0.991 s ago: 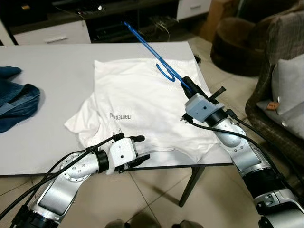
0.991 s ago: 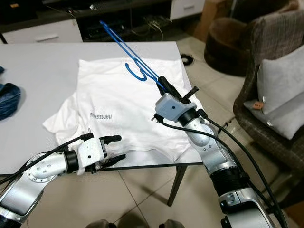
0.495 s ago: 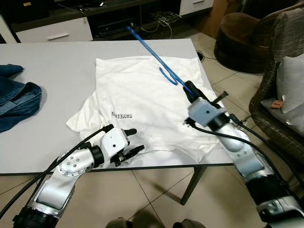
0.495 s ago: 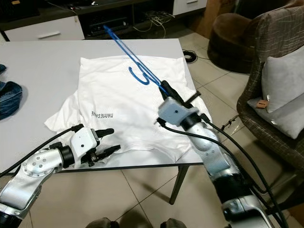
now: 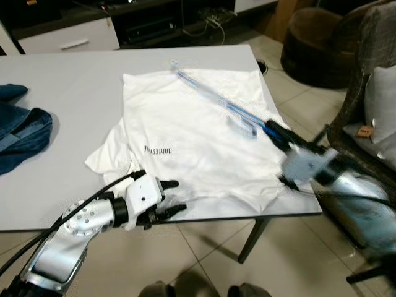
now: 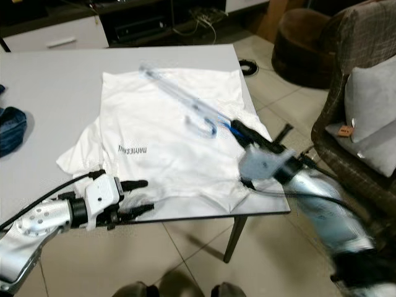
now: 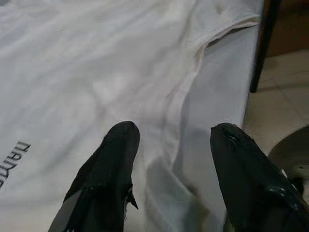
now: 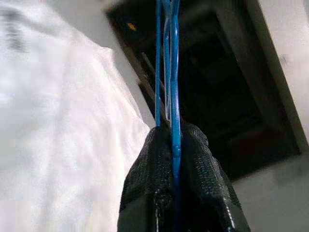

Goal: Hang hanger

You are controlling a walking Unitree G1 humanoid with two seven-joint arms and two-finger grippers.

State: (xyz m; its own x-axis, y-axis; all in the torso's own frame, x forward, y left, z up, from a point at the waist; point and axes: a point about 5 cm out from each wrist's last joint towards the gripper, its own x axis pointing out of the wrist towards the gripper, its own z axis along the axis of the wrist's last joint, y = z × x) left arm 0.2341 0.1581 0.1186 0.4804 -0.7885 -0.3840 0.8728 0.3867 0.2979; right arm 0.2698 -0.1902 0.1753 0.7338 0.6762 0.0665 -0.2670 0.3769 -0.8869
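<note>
While left claw gapes, right claw pinching blue hanger

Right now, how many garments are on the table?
2: a white T-shirt spread flat near the table's right end, and a blue denim garment bunched at the left edge, cut off by the frame, so more may lie beyond.

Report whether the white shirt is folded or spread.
Spread: the white shirt lies flat on the table, sleeve out, printed text showing.
</note>
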